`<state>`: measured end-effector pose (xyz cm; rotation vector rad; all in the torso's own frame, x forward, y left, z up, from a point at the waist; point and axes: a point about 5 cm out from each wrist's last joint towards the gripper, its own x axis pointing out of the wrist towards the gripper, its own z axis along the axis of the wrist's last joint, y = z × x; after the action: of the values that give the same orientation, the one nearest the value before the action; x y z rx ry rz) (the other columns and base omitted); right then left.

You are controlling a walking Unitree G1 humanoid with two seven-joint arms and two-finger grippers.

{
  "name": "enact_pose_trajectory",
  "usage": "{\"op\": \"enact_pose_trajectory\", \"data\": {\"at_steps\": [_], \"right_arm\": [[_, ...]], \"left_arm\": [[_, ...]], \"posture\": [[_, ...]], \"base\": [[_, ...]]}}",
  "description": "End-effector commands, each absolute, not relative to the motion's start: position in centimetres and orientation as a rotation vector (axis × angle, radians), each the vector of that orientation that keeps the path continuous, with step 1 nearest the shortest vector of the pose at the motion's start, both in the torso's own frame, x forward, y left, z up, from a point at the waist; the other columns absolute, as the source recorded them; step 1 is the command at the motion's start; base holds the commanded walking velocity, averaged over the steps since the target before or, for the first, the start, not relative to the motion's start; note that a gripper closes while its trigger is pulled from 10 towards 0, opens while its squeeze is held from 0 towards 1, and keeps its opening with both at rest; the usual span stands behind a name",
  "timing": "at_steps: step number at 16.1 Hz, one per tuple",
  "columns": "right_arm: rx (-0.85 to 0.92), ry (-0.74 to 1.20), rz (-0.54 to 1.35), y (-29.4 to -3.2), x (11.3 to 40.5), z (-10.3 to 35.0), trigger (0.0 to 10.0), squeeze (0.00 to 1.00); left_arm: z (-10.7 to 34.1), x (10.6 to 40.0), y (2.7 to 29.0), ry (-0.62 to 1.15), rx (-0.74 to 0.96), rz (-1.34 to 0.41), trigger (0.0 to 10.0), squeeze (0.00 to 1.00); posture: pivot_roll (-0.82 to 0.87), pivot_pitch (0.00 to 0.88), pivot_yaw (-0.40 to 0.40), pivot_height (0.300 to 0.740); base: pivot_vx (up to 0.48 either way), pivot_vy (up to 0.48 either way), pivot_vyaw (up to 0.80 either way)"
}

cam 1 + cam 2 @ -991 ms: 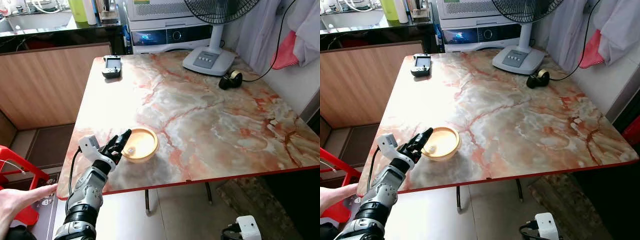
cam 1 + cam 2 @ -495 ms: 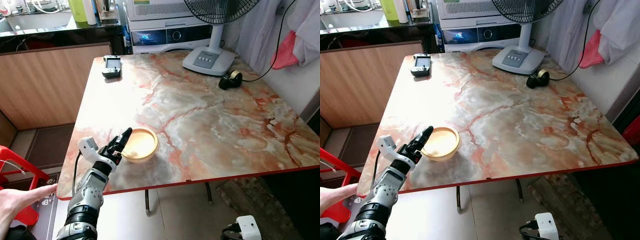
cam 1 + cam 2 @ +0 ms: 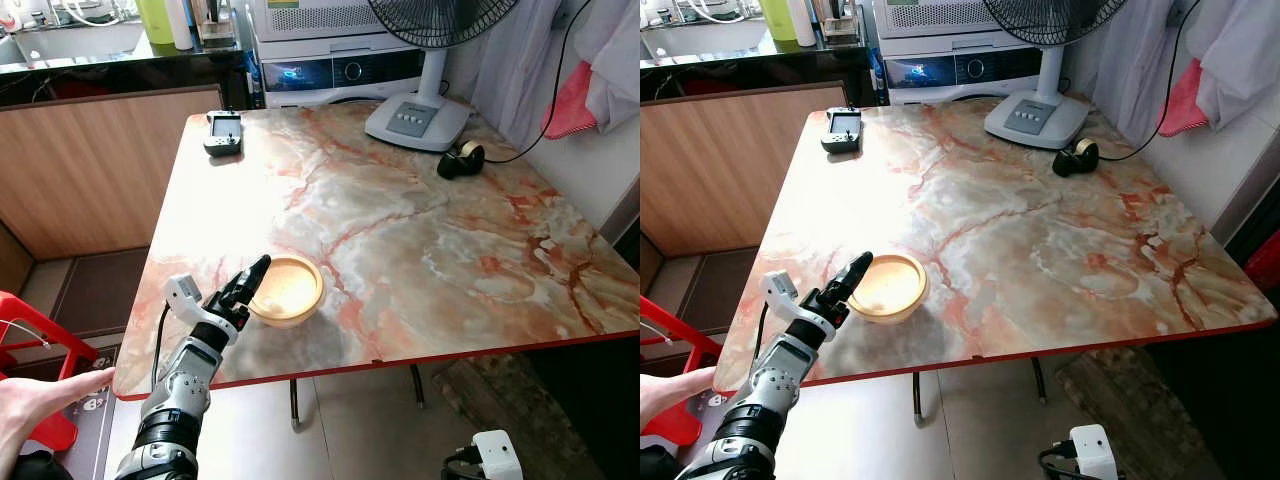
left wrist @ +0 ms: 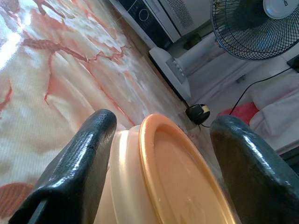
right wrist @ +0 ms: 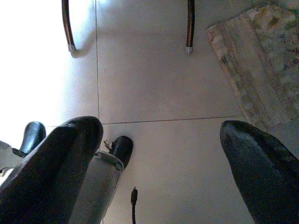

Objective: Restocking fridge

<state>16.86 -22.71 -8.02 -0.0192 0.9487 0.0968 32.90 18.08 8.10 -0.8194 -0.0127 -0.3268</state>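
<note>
At the lower left of the frame, a person's hand (image 3: 35,400) reaches in near a red stool (image 3: 30,345). The left gripper (image 3: 248,284) has its jaws spread wide around the orange bowl (image 3: 286,289) near the marble worktop's (image 3: 420,250) front edge. At lower right, the right gripper (image 5: 159,154) hangs over the floor, jaws released.
</note>
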Motion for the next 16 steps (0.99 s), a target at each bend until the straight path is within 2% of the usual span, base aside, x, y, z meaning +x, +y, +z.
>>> {"op": "enact_pose_trajectory", "data": {"at_steps": [1, 16], "right_arm": [[-0.026, 0.947, 0.097, -23.0, 16.9, -7.9, 10.0, 0.0], [-0.027, 0.947, 0.1, -22.9, 16.9, -8.0, 10.0, 0.0]], "left_arm": [[7.9, 32.8, 18.3, -0.004, -0.841, -0.323, 10.0, 0.0], [6.9, 33.2, 17.7, 0.06, -0.854, -0.306, 10.0, 0.0]], "posture": [[0.0, 0.0, -0.02, 0.74], [0.0, 0.0, -0.022, 0.74]], "base": [[0.0, 0.0, 0.0], [0.0, 0.0, 0.0]]}}
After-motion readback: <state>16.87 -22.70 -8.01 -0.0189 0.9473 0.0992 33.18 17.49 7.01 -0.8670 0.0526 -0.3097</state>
